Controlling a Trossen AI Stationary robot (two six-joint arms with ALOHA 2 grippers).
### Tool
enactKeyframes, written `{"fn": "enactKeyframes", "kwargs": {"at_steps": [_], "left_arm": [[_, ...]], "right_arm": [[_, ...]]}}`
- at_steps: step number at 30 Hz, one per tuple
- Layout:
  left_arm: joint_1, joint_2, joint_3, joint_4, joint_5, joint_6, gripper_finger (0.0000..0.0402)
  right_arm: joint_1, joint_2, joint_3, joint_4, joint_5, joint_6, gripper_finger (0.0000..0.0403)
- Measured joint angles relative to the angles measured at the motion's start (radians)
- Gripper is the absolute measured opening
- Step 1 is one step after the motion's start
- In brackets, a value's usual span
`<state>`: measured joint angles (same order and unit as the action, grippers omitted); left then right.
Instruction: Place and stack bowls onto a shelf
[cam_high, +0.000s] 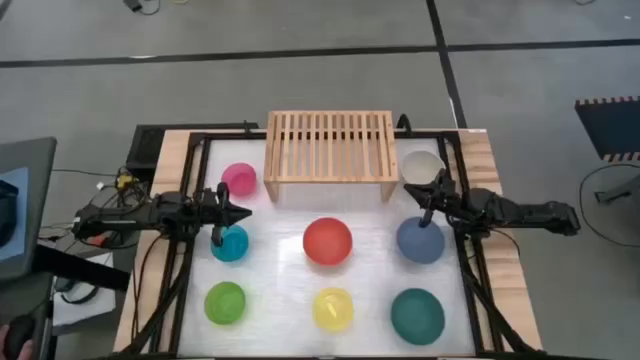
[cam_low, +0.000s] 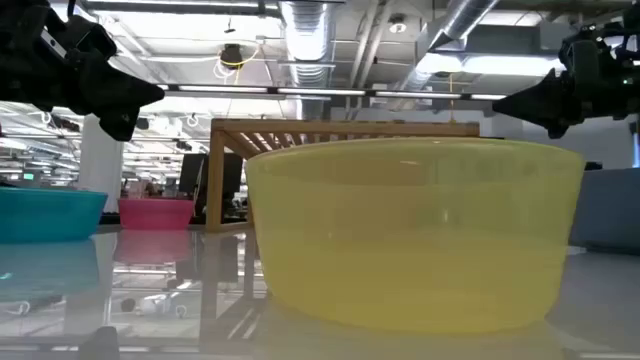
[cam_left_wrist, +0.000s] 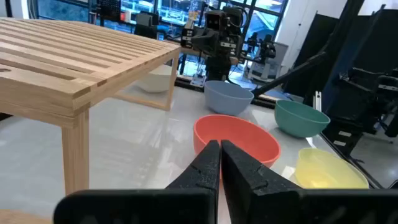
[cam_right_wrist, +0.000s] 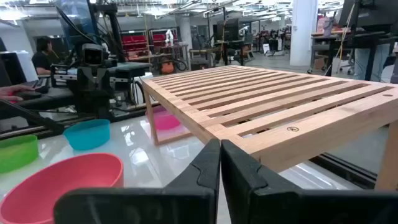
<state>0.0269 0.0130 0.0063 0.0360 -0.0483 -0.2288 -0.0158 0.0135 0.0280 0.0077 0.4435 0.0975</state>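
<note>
Red bowl sits before the shelf; both grippers pinched shut, empty.

The white table carries the light-wood shelf at its far edge and eight bowls directly on its top. The left gripper, fingers pressed together, hangs just above the cyan bowl, with the pink bowl just beyond and the lime green bowl nearer. The red bowl sits ahead of its tips. The right gripper, likewise closed, hovers between the white bowl and dark blue bowl. The yellow bowl and teal bowl lie farthest from both.
</note>
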Motion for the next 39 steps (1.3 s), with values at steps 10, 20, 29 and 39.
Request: {"fn": "enactKeyframes", "kwargs": {"at_steps": [10,20,29,39], "left_arm": [[0.000,0.000,0.000,0.000,0.000,0.000,0.0000],[0.000,0.000,0.000,0.000,0.000,0.000,0.0000],[0.000,0.000,0.000,0.000,0.000,0.000,0.0000],[0.000,0.000,0.000,0.000,0.000,0.000,0.0000]], "right_arm": [[0.000,0.000,0.000,0.000,0.000,0.000,0.0043],[0.000,0.000,0.000,0.000,0.000,0.000,0.0043],[0.000,0.000,0.000,0.000,0.000,0.000,0.0043],[-0.034,0.000,0.000,0.013,0.099,-0.072,0.0043]]}}
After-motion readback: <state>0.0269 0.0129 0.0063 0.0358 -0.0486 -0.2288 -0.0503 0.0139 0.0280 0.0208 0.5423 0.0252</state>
